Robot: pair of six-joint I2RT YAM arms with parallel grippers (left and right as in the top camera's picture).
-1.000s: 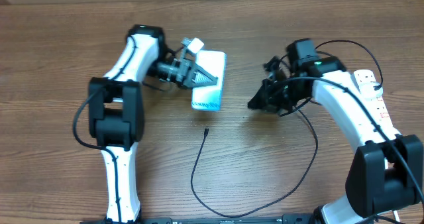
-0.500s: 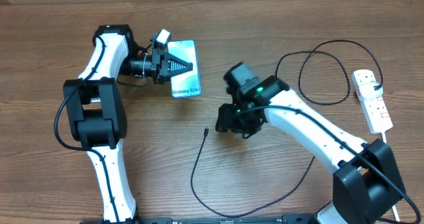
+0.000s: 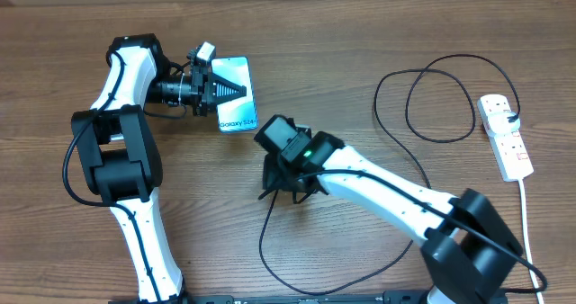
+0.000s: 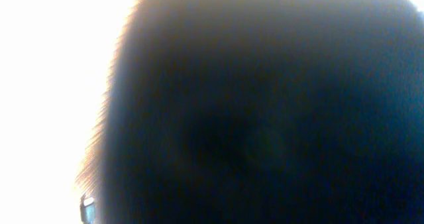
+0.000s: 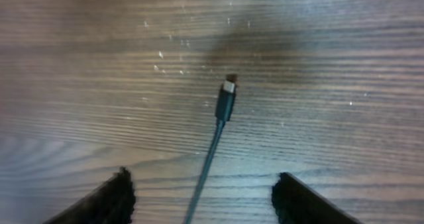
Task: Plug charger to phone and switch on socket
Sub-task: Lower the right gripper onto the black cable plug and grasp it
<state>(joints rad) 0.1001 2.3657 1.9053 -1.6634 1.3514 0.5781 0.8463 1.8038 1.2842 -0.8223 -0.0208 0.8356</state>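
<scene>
The phone is held face up in the air at the table's back left, its light blue screen reading "Galaxy S24". My left gripper is shut, and its pointed tips grip the phone's edge. The left wrist view is nearly all dark blur. The charger is a thin black cable looping across the table to the white socket at the far right. Its connector tip lies on the wood just ahead of my right gripper. That gripper is open, with the cable running between its fingers untouched.
A thick white cord runs from the socket toward the front edge. The cable makes a wide loop at the back right and another sweep near the front. The table is brown wood.
My right arm swept left from near the socket to above the cable's tip, and its jaws opened. My left gripper moved left, and the phone moved with it.
</scene>
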